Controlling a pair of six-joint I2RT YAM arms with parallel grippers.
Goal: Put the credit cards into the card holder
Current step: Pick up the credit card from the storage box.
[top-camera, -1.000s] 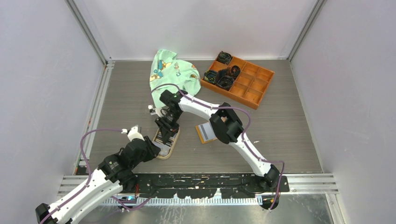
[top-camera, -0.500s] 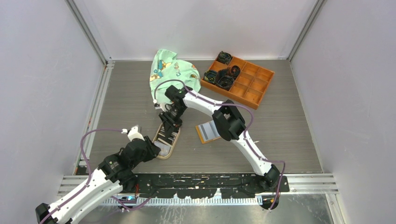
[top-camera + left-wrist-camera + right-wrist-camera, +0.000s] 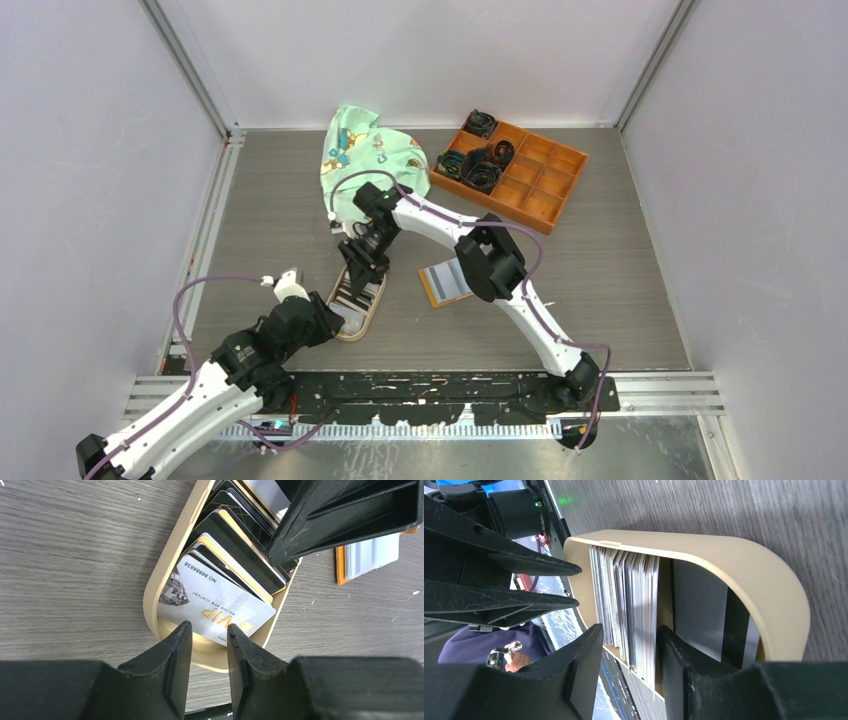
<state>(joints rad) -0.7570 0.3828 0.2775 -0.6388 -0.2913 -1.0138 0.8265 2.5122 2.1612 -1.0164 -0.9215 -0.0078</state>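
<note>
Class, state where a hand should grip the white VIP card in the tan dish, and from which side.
Its upper long edge, from above. The white card leans on edge in the dish; the wall hems its lower edge and other cards crowd behind, so probably only the top is free.

The right end effector [image 3: 362, 275] is moved a little toward the far side of the table [image 3: 620, 300], up to the far end of the tan dish [image 3: 744, 565]. Its fingers are opened a bit wider around the credit cards [image 3: 624, 580].
</note>
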